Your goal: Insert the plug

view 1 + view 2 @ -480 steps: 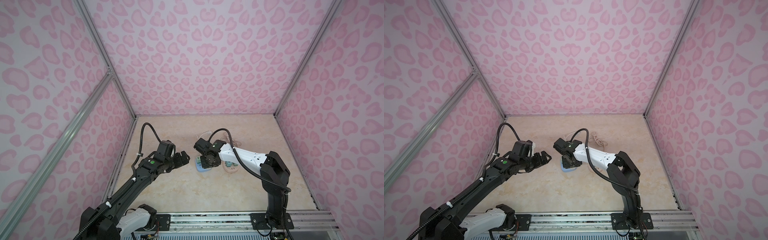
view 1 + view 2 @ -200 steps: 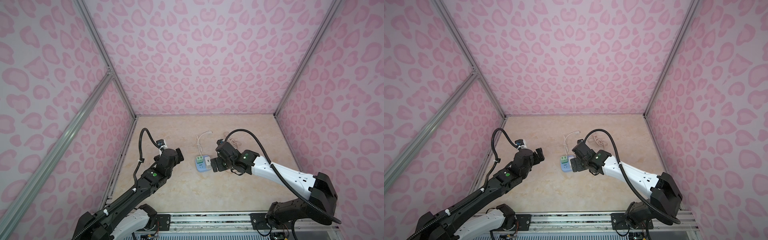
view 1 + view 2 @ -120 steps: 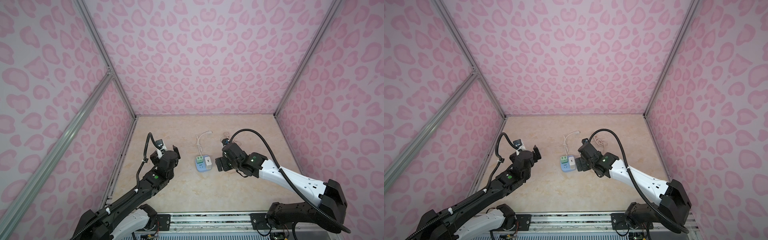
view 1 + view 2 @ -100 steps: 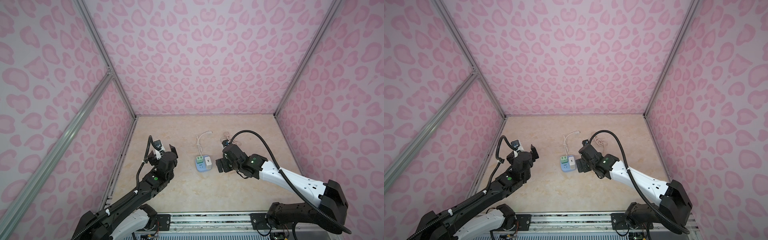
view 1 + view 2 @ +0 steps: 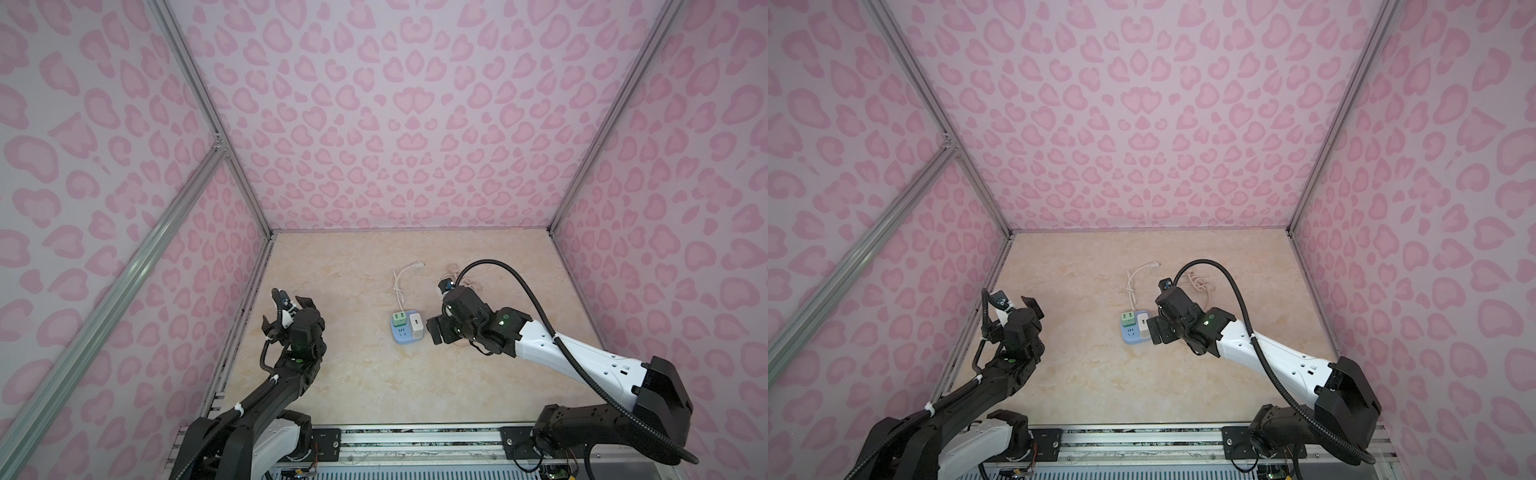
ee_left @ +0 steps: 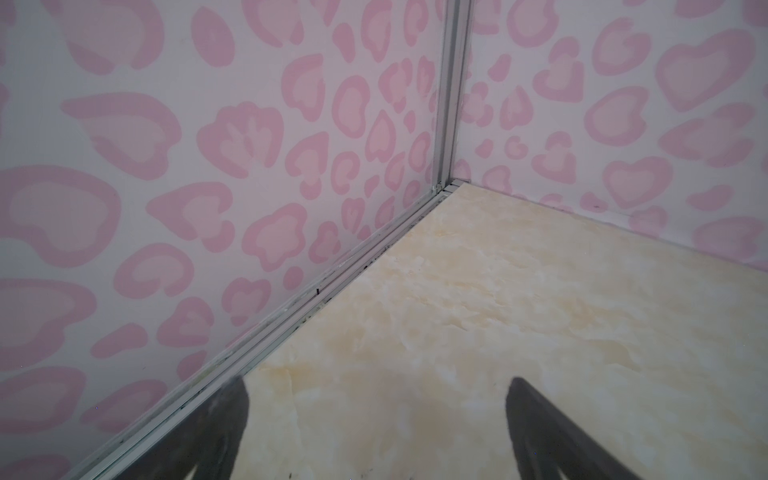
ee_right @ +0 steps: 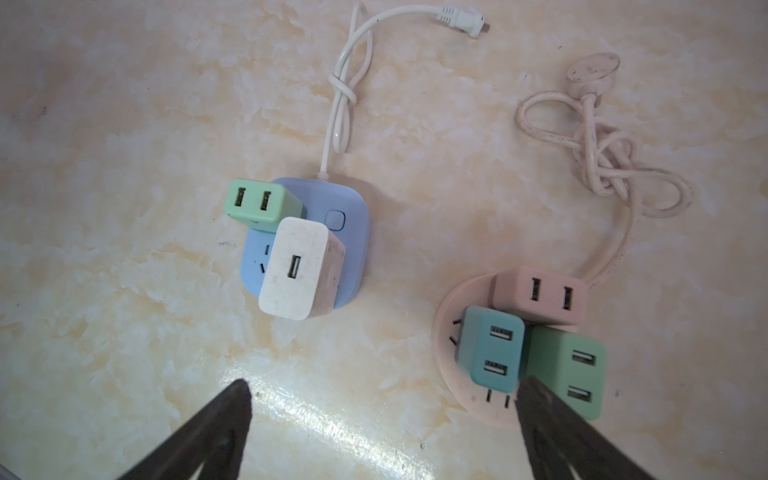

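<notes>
Marble tabletop [image 5: 374, 386], left end effector [image 6: 374, 384], right end effector [image 7: 384, 382] both apart; pink socket [image 7: 446, 357] wrist-only

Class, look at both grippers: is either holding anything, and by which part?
Nothing is held: the left gripper and right gripper both stand open and empty.

Tabletop [image 7: 124, 124] carries blue socket [image 7: 351, 237] and pink socket [image 7: 445, 361].

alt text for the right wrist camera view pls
A square blue power strip holds a mint charger and a white charger on a marbled tabletop. Beside it, apart, a round pink power strip holds a pink charger, a teal charger and a green charger. The right gripper is open and holds nothing.
</notes>
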You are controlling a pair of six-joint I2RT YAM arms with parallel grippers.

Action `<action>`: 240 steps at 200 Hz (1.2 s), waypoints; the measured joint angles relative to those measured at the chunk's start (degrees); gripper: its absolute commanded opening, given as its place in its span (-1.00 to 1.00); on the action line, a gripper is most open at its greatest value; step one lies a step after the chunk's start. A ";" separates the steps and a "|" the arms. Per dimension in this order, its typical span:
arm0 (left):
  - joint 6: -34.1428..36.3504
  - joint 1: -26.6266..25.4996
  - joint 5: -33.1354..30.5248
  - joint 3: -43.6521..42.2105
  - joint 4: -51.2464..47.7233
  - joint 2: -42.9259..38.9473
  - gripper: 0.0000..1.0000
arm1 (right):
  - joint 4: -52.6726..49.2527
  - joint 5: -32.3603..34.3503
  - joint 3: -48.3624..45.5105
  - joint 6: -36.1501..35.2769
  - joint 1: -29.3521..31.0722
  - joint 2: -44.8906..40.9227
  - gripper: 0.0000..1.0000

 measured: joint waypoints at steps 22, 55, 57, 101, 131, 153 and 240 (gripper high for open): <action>2.36 1.38 2.62 -0.09 8.02 10.32 0.95 | 1.97 2.14 -1.09 -3.50 1.81 -0.98 0.96; 2.89 4.00 6.75 -1.07 18.88 19.04 0.95 | 5.20 7.67 -4.63 -7.21 2.91 -2.54 0.96; 2.82 4.20 6.99 -1.07 19.23 19.23 0.95 | 5.46 7.91 -4.96 -7.17 2.60 -2.78 0.96; 1.57 7.50 15.80 2.32 20.39 21.51 0.95 | 11.98 9.73 -13.27 -6.29 -8.61 -11.32 0.96; 1.11 10.12 21.35 4.22 20.31 24.92 0.97 | 16.09 10.40 -16.33 -8.39 -12.92 -16.22 0.96; 0.98 10.51 24.87 4.81 17.75 25.40 0.97 | 17.03 10.78 -16.90 -11.04 -14.69 -17.51 0.96; 0.00 11.34 27.10 5.25 16.61 25.40 0.97 | 33.22 13.81 -21.55 -19.08 -36.70 -0.87 0.96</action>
